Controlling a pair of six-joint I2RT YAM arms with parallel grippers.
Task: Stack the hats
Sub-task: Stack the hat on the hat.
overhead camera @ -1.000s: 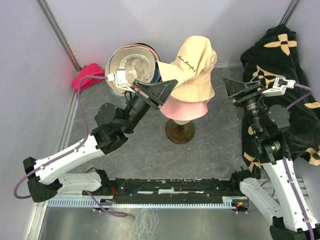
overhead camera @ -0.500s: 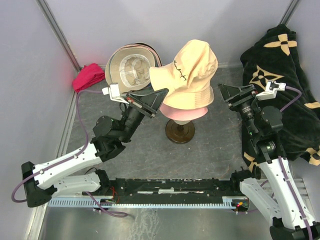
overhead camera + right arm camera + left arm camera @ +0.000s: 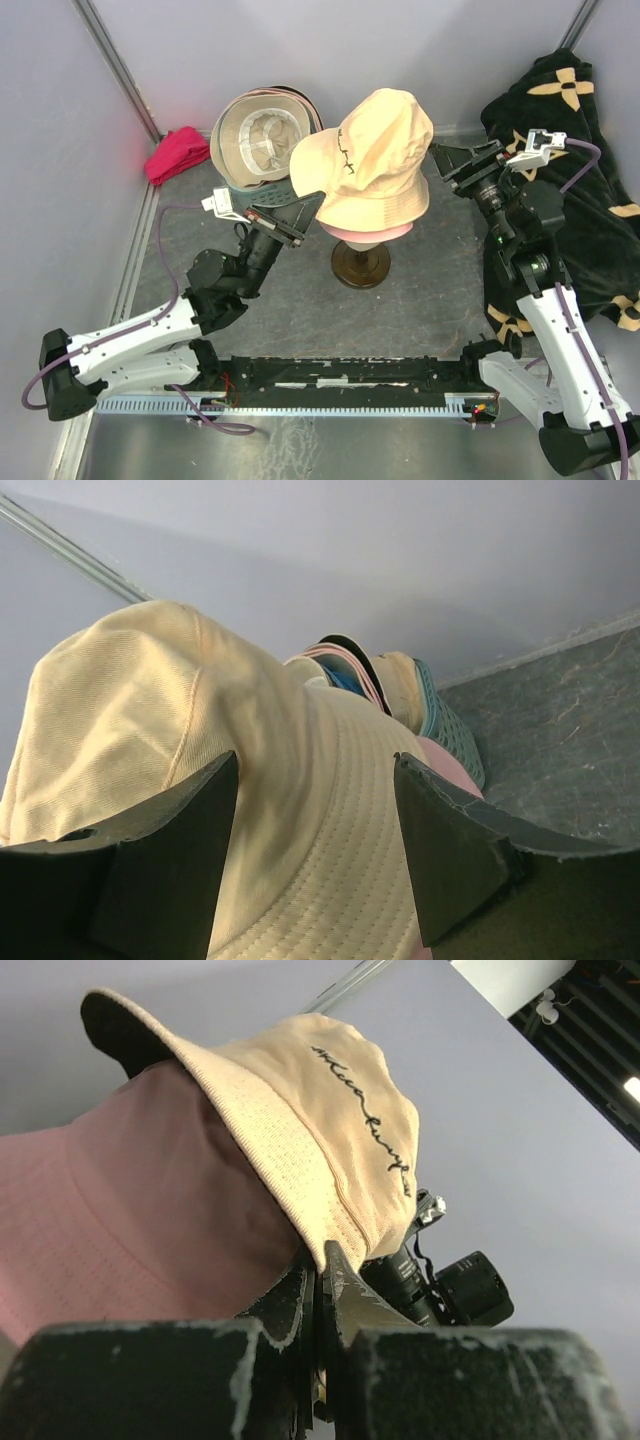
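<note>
Capping the pink fabric bucket hat, the cream fabric bucket hat is clamped at its eight-o'clock brim by the left gripper. The right gripper is held spread apart at the hat's two o'clock.

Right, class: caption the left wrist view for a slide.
Left gripper pinches the brim of the cream hat sitting over the pink hat.

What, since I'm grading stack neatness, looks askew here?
The cream hat sits tilted on the pink hat: its left brim is lifted, pinched in the shut left gripper, so it isn't settled level.
</note>
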